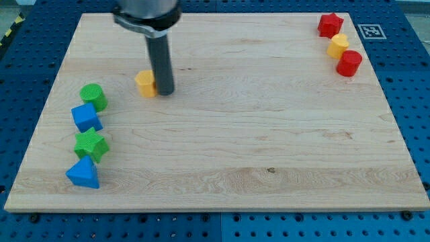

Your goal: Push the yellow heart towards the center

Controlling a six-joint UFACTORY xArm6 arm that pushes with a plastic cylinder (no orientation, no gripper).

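No claw on this arm, so there is no grip to report: it ends in a dark rod, and my tip (164, 92) rests on the wooden tabletop (255, 154), well apart from the yellow heart (338, 46) and far to the view's left of it. Farthest from the heart, toward the view's lower left, stand a blue triangle (82, 173), a green star (91, 144), a blue cube (86, 117) and a green round block (93, 97). A second yellow block (145, 83), seemingly six-sided, touches my tip's left. The heart, its shape only faintly legible, sits near the tabletop's top right corner, squeezed between a red round block (349, 62) and a red star (330, 25). To do this well, my tip should probably circle to the heart's right edge, then shove toward the lower left without dragging either red neighbour. Blue pegboard (20, 81) surrounds the tabletop; a printed marker (371, 31) lies right of the heart.
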